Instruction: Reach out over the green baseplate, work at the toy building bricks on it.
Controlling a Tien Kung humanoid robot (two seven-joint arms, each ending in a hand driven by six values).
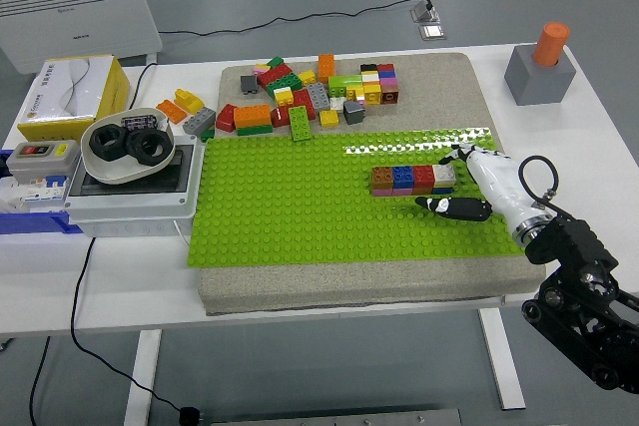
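Right hand (477, 185) beside brick row (413, 179) (touching)

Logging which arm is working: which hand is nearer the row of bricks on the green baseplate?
The right hand: it sits at the right end of the row of bricks, fingers around the white end. The left hand is out of view.

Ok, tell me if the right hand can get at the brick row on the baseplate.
Probably yes: the right hand is already at the brick row's white end, over the baseplate, and nothing lies between them.
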